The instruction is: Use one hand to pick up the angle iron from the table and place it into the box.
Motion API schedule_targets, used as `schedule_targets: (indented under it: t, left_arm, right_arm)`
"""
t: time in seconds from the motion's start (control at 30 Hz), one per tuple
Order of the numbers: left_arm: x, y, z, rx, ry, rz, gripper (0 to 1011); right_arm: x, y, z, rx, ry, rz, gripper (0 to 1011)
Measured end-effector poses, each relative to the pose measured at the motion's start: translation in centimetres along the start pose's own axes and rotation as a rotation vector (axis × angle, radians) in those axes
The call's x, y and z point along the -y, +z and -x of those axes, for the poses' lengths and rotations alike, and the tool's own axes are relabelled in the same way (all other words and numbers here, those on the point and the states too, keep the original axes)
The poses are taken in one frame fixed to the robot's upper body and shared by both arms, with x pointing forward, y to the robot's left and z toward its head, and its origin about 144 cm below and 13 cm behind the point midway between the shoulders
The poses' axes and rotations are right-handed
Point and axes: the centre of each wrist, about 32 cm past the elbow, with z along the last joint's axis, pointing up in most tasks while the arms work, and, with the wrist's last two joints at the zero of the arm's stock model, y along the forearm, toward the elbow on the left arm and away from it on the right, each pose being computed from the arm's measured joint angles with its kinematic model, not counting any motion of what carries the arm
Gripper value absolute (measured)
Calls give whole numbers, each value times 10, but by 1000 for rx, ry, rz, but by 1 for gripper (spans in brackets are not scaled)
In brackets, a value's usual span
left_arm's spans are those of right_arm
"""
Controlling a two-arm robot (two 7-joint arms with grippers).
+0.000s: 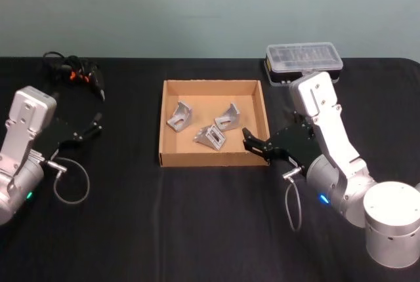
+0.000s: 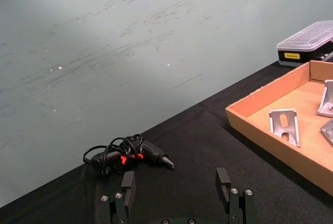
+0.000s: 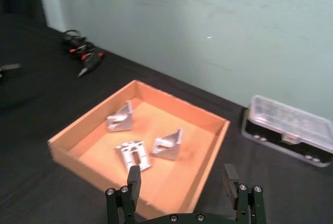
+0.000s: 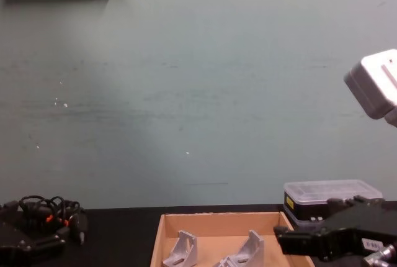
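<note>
Three angle irons lie inside the box (image 1: 214,159), which sits in the middle of the table (image 1: 197,229), a flat black top. The box is a shallow tan cardboard tray with low walls. Beyond its far right corner stands a black plastic case with a clear lid (image 1: 304,63). The right gripper (image 1: 251,141) hovers at the box's near right corner, its fingers spread apart and holding nothing. The left gripper (image 1: 98,123) rests well to the left of the box, its fingers likewise apart and empty. Far left on the table lies a black tool with a coiled cord and red marks (image 1: 73,74). Within the box, one angle iron (image 1: 180,115) stands toward the left, another angle iron (image 1: 228,117) toward the right, and the third angle iron (image 1: 210,136) between them, nearer the front wall.
</note>
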Motion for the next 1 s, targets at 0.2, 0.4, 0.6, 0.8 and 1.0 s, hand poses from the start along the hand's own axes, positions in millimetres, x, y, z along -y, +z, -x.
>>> schedule_targets:
  t: [0.2, 0.4, 0.6, 0.8, 1.0]
  left_arm:
    - [0, 0, 0, 0, 0, 0, 1011]
    - [0, 0, 0, 0, 0, 0, 1011]
    - [0, 0, 0, 0, 0, 0, 1011]
    - [0, 0, 0, 0, 0, 0, 1012]
    - [0, 0, 0, 0, 0, 0, 1011]
  right_arm:
    - [0, 1, 2, -2, -25, -1, 1000]
    - [-1, 1, 2, 0, -19, 1, 1000]
    - [-1, 1, 1, -1, -14, 3, 1000]
    - [-1, 1, 1, -1, -11, 3, 1002]
    - [-2, 1, 1, -1, -9, 3, 1000]
